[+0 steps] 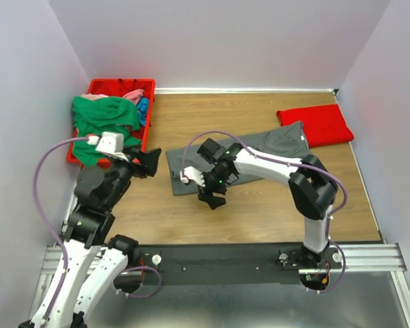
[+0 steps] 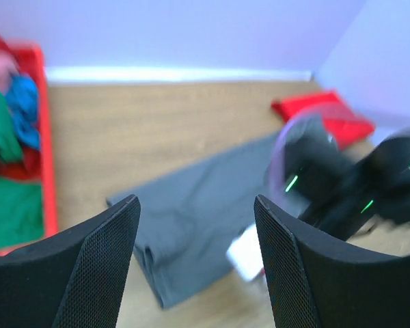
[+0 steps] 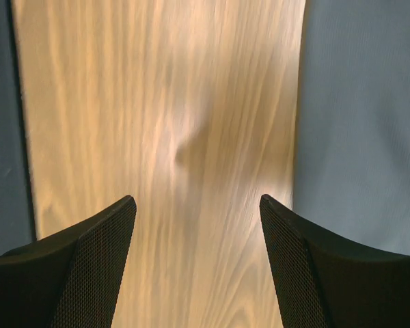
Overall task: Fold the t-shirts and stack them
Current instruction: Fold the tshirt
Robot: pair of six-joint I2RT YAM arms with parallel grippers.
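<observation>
A dark grey t-shirt (image 1: 273, 143), folded into a long strip, lies slantwise at the table's middle; it also shows in the left wrist view (image 2: 184, 225). A folded red t-shirt (image 1: 316, 123) lies at the back right, also seen in the left wrist view (image 2: 328, 113). Green (image 1: 102, 113), pink (image 1: 131, 94) and blue (image 1: 143, 109) shirts are heaped in the bin. My left gripper (image 1: 152, 162) is open and empty, just left of the grey shirt's left end, jaws framing it (image 2: 195, 201). My right gripper (image 1: 212, 198) is open and empty over bare wood by the strip's near edge (image 3: 197, 199).
A red plastic bin (image 1: 119, 85) stands at the back left against the wall, with the green shirt hanging over its near rim. Walls close the table at back, left and right. In the right wrist view, grey surfaces border the wood on both sides.
</observation>
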